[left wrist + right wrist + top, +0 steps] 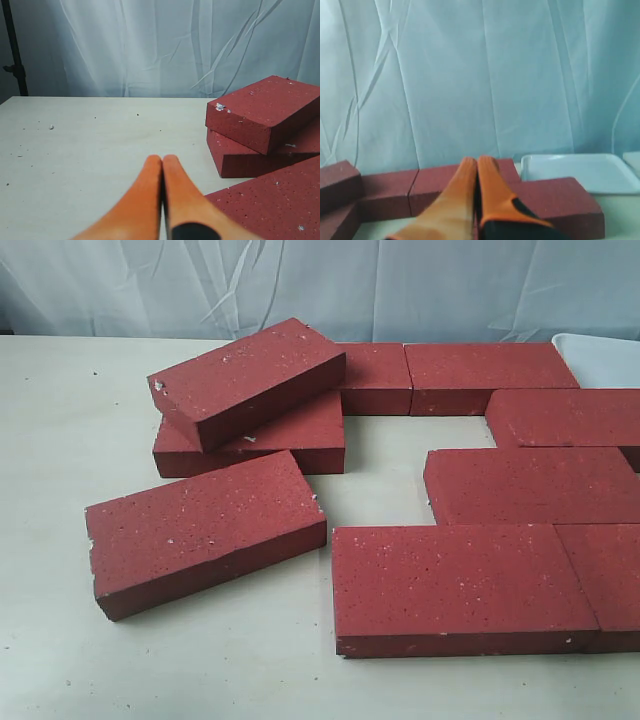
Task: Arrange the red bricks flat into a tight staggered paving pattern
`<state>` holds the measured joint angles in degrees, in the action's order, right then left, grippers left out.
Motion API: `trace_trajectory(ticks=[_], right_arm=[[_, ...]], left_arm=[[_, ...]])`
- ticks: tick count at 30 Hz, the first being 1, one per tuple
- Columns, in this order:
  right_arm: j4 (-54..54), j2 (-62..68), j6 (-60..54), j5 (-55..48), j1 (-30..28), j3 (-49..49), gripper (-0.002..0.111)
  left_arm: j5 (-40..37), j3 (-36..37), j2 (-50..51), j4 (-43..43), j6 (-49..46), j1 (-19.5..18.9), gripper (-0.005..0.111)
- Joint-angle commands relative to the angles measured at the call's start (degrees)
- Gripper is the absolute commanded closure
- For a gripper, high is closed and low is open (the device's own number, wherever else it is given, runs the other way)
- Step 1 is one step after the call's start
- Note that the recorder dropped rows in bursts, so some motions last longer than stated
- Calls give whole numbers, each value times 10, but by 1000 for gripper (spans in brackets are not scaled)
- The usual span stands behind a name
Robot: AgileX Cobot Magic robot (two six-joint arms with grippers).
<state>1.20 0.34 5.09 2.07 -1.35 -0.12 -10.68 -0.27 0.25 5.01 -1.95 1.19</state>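
Flagging tilted top brick [247,380] perched on lower brick [300,435]
Left gripper [162,160] and right gripper [476,161] pinched together, empty; a push could slide it off

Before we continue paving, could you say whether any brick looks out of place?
Yes: the top brick lies tilted on a lower brick at left rear, and a loose brick sits askew, apart from the others.

right hand [476,162]: orange fingers [452,200] pressed together, nothing between them | red bricks [387,192]: flat row beyond the fingertips; end brick [337,181] sits higher than the row; nearer brick [555,200] flat on tabletop [622,220] | white tray [580,172]: just behind nearer brick | backdrop: pale wrinkled curtain [470,75]
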Motion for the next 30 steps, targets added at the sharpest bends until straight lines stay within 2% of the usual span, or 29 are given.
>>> trace_trajectory(ticks=[1, 17, 26, 30], right_arm=[[0, -3, -1, 62, -3, 1, 109], [6, -3, -3, 139, -3, 1, 109], [2, -3, -6, 14, -3, -88, 109], [-47, 35, -6, -70, -3, -153, 109]], left_arm=[[2, 3, -2, -1, 3, 0, 107], [4, 3, -2, -1, 3, 0, 107], [4, 3, -2, -1, 3, 0, 107], [4, 3, -2, -1, 3, 0, 107]])
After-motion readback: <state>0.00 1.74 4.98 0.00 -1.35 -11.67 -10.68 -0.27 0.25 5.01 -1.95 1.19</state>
